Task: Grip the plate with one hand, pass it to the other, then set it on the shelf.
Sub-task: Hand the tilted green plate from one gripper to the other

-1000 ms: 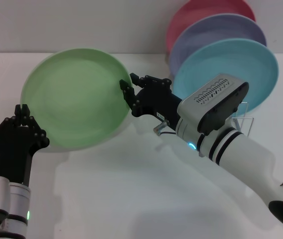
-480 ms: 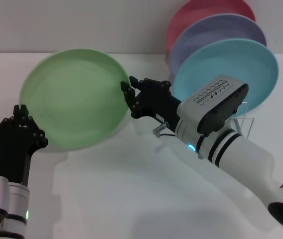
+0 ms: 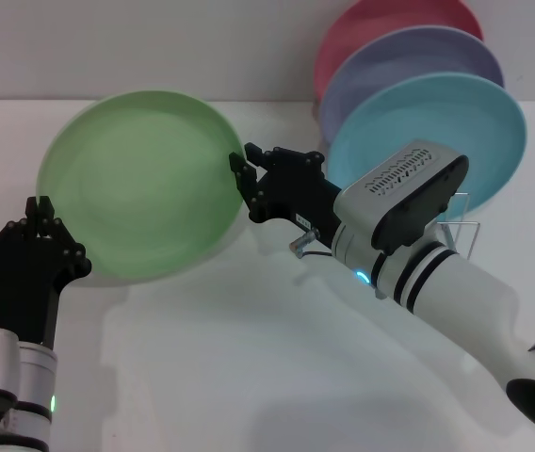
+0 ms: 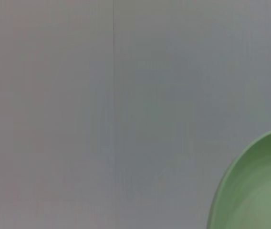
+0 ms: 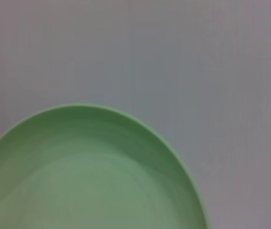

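My right pincer [image 3: 242,169] is partly open around the right edge of the green plate [image 3: 140,184], which is tilted up above the bench [image 3: 249,358]. My left pincer [image 3: 40,209] sits at the plate's lower left edge, fingers drawn together at the tips; I cannot tell whether it touches. The wire shelf [image 3: 465,231] stands right, carrying blue [image 3: 437,118], lavender [image 3: 409,56] and pink plates [image 3: 380,19].

Four plates: green [image 3: 140,184], turquoise [image 3: 437,132], lavender [image 3: 409,56], pink [image 3: 380,19]; two claws [image 3: 241,174] [image 3: 40,209].

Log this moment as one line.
phase: handover | plate: airborne, tilted | right gripper: partly open around plate rim | left gripper: at lower rim | rack: awaiting plate
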`<state>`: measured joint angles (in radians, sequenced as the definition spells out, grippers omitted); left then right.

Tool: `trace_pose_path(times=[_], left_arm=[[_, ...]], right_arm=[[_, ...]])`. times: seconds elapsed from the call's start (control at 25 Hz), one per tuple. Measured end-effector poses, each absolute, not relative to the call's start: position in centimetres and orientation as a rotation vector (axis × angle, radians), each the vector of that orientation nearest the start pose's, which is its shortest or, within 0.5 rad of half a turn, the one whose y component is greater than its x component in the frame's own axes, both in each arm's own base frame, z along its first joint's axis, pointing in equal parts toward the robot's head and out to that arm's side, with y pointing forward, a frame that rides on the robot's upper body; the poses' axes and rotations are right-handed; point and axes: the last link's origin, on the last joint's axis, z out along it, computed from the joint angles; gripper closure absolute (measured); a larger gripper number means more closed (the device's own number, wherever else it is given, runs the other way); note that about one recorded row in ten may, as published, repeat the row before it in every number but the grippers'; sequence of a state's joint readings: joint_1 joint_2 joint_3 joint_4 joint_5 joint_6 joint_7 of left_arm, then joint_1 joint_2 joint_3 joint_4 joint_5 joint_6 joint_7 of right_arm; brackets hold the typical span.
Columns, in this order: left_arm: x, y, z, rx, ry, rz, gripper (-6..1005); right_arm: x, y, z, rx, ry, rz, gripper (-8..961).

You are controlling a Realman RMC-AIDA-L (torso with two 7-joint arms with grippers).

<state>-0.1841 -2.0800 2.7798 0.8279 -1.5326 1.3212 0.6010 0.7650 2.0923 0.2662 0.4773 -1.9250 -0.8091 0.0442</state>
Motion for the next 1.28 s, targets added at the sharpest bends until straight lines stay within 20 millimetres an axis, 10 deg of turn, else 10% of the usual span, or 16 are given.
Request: trace_pose_path(times=[1.28], left_arm=[[-26.38,25.09,-7.09,-1.427,-0.582,-0.606,968]], right_arm=[[16.98,36.22,-14.05,-2.205,0.483,0.75,824]])
